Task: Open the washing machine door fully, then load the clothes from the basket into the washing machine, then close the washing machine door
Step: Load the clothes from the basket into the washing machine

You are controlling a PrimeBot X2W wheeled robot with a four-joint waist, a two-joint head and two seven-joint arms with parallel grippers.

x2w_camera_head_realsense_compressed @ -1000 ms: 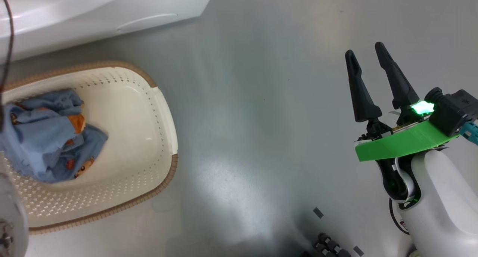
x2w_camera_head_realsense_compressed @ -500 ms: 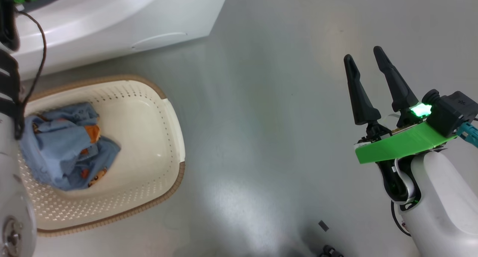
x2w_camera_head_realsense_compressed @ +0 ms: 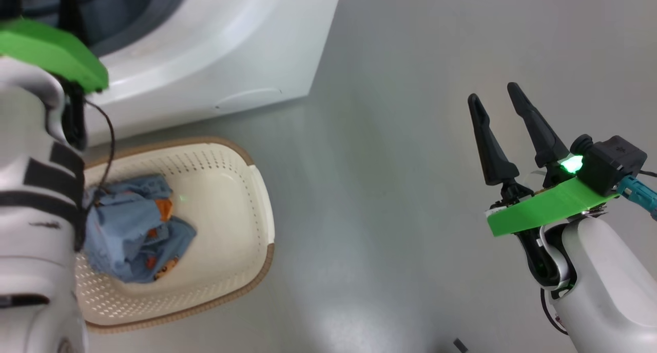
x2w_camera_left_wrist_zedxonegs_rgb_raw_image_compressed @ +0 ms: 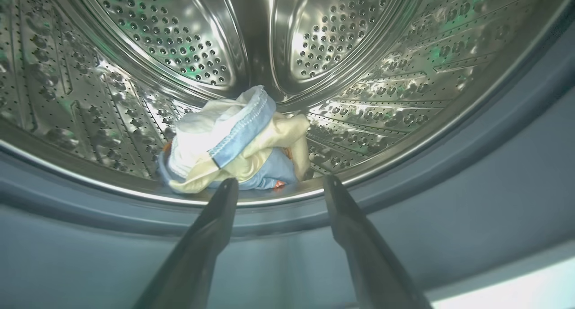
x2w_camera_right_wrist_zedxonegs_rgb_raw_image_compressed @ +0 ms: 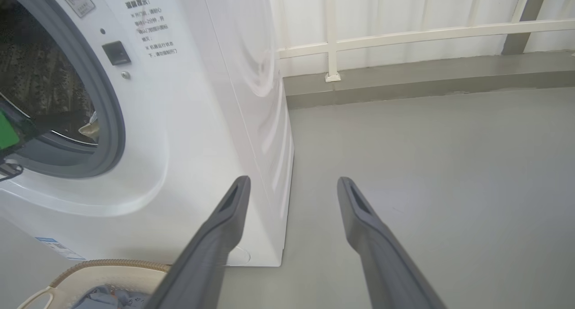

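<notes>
Head view lifted since earlier frame; washing machine (x2w_camera_head_realsense_compressed: 231, 60) mouth now showing. Left end effector (x2w_camera_left_wrist_zedxonegs_rgb_raw_image_compressed: 279, 181) spread wide, empty, pointing at cream garment (x2w_camera_left_wrist_zedxonegs_rgb_raw_image_compressed: 233, 143) at drum (x2w_camera_left_wrist_zedxonegs_rgb_raw_image_compressed: 157, 39) lip. Right end effector (x2w_camera_head_realsense_compressed: 493, 91) wide, empty, over floor (x2w_camera_head_realsense_compressed: 385, 163). Blue garment (x2w_camera_head_realsense_compressed: 133, 235) in basket (x2w_camera_head_realsense_compressed: 246, 224): soft, light; pinch bunched top. Left wrist view: drum load; head view: basket.

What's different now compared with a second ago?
Mostly the head view has swung, so the washing machine and basket sit lower in the picture; they themselves did not move. The left arm has come into view, reaching toward the drum, where the left gripper stands open before the cream garment. The right gripper stays open over the floor; the blue garment stays in the basket.
</notes>
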